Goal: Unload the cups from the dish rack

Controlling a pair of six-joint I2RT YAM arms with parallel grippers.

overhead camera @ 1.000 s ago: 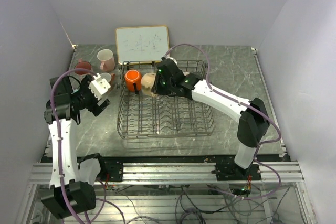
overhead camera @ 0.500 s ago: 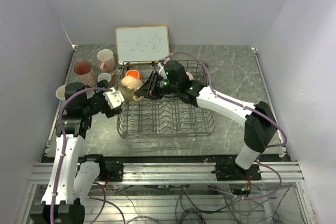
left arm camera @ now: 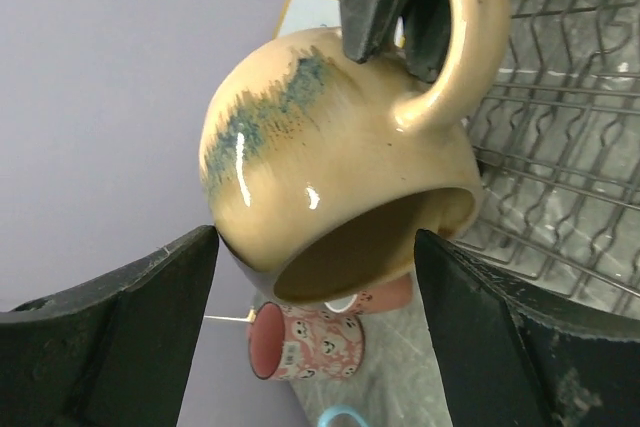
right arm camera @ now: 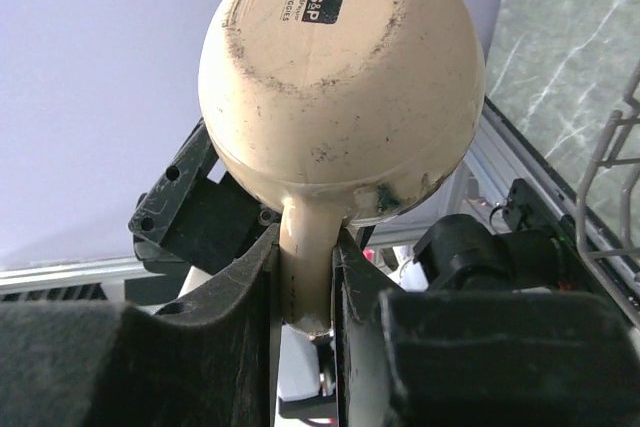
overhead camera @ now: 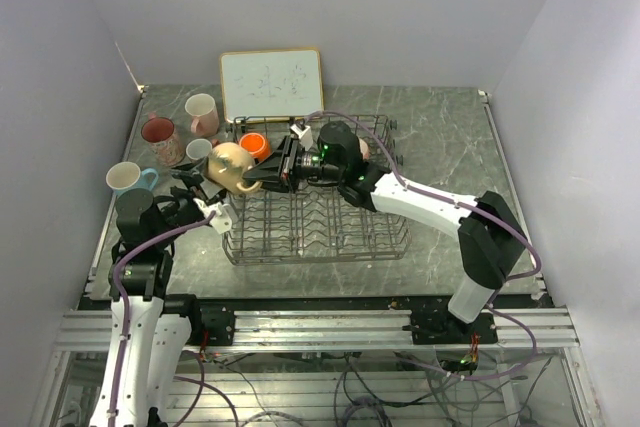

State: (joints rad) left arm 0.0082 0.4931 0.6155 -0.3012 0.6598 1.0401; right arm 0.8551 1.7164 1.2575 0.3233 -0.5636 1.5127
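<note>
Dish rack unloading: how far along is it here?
Done: pink mug, salmon mug, small pale mug and light blue mug stand on the grey table beside the dark wire dish rack. In hand: the right gripper is shut on the handle of the tan glazed mug at the rack's left edge, the open left gripper beside it. Left: the orange mug in the rack, possibly others hidden.

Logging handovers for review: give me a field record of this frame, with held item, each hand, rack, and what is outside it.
held item: tan mug, tipped, by the dish rack's left edge
right hand: shut on the mug's handle
left hand: open, one finger each side of the mug
rack: orange mug at far left corner
outside rack: light blue mug and pink mugs to its left
</note>
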